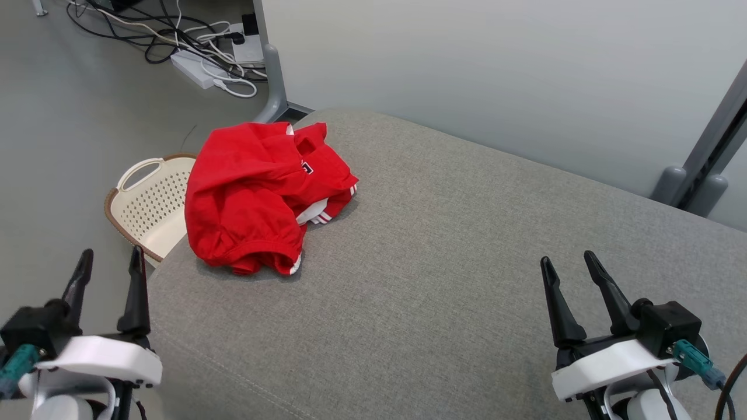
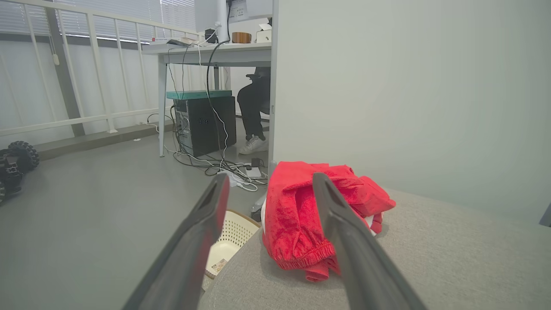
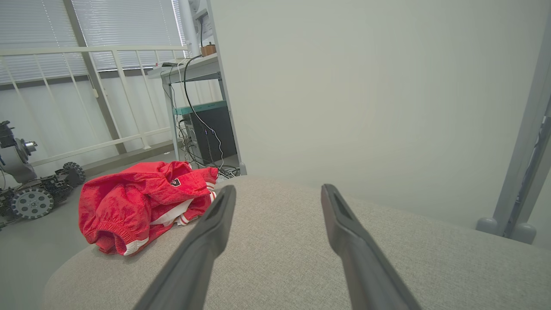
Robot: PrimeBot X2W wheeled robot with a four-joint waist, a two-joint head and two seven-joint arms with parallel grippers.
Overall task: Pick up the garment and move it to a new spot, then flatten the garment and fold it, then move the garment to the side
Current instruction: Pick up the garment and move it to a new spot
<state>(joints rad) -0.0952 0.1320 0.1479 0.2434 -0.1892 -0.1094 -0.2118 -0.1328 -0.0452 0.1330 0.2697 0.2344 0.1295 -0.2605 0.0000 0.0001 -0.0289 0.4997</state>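
Garment [image 1: 257,198]: red with white-striped trim, crumpled in a heap at the far left of the grey upholstered surface [image 1: 437,262], right at its left edge. Nothing holds it.

My left gripper [image 1: 112,251] has its jaws spread wide and empty. It hovers at the near left, just off the surface's edge, fingers pointing toward the far side. In the left wrist view I see the red cloth ahead past the fingers, not touching them.

My right gripper [image 1: 566,256] is likewise spread wide and empty, over the near right of the surface, well apart from the garment.

Cream perforated basket [image 1: 149,204] stands on the floor just left of the surface, beside the heap. Farther back on the left, tangled cables [image 1: 198,64] and a power strip lie on the grey floor. Pale partition panel [image 1: 496,70] runs along the far side of the surface.

Left wrist view also gives me a desk [image 2: 215,49] with a dark computer tower [image 2: 206,125] under it, and a seated person's leg and white shoe [image 2: 254,144].
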